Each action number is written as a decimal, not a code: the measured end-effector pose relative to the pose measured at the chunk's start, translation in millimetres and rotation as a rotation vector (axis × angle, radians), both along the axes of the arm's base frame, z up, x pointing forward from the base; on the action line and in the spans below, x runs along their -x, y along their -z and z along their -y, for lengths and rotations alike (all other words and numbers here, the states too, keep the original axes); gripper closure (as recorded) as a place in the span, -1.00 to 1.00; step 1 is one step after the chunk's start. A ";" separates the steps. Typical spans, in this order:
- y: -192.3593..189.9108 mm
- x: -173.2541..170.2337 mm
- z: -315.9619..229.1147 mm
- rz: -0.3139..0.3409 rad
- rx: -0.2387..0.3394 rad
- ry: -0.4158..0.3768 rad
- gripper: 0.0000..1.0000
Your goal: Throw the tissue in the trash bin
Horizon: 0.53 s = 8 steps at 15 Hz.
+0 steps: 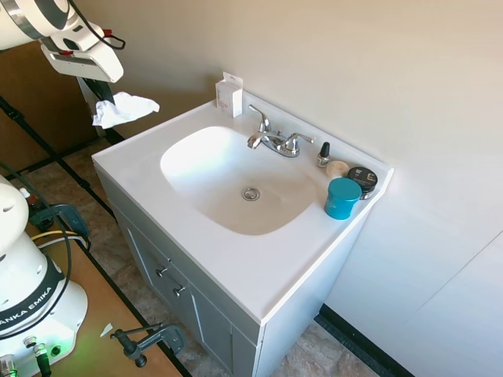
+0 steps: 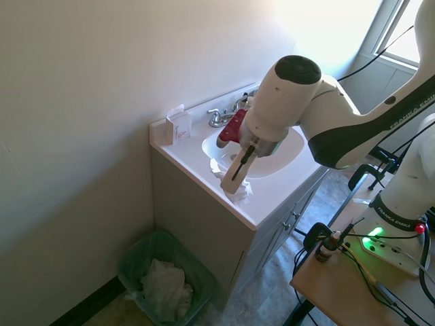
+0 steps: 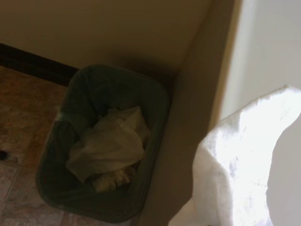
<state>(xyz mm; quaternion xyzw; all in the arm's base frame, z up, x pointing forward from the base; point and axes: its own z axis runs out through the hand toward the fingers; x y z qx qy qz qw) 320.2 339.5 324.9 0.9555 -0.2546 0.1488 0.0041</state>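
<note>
crumpled white paper tissue (image 1: 122,108) hangs pinched in my two-finger gripper (image 1: 100,100), fingers closed on it, past the white sink counter (image 1: 236,259) edge, above the dark green trash bin (image 2: 163,278) holding wadded paper.

Bright daylight from a window (image 2: 406,34) in the second exterior view, washed-out glare on the wall behind the sink (image 2: 268,159), wrist view dim and soft, tissue (image 3: 244,165) overexposed, trash bin (image 3: 101,141) in shadow.
</note>
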 end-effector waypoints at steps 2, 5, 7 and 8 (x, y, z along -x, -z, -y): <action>9.2 -12.2 -25.3 -0.002 0.019 -0.003 1.00; 38.5 -34.3 -64.9 -0.022 0.032 -0.008 1.00; 57.4 -47.7 -91.9 -0.040 0.050 -0.006 1.00; 68.8 -56.9 -100.9 -0.050 0.062 0.001 1.00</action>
